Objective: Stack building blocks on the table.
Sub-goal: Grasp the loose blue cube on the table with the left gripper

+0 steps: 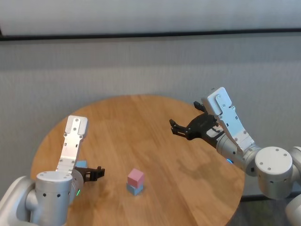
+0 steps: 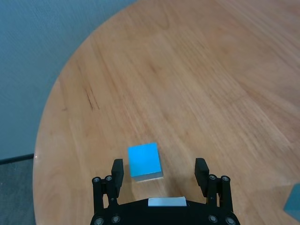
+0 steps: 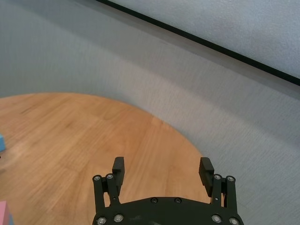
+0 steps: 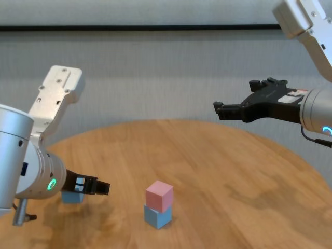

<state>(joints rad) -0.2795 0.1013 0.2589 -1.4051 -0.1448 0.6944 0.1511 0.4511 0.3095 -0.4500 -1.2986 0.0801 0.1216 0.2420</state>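
Counting the building blocks gives three cubes on the round wooden table (image 1: 155, 117): two light blue and one pale pink.

At the lower left of the head view, the left gripper (image 1: 97, 172) hangs low over the table with its fingers spread and nothing between them. The loose blue cube (image 2: 145, 161) sits alone on the wood near the table's left edge; in the left wrist view it lies just ahead of the two fingertips, nearer one of them, touching neither. In the chest view the forearm hides most of it at the lower left.

At the lower centre of the head view stands a stack of two: the pink cube (image 1: 135, 177) rests on top of the second blue cube (image 1: 135, 189), turned slightly against it.

At the right of the frame, the right gripper (image 1: 179, 128) hovers high above the table's far right side, jaws released and empty, well apart from the stack.
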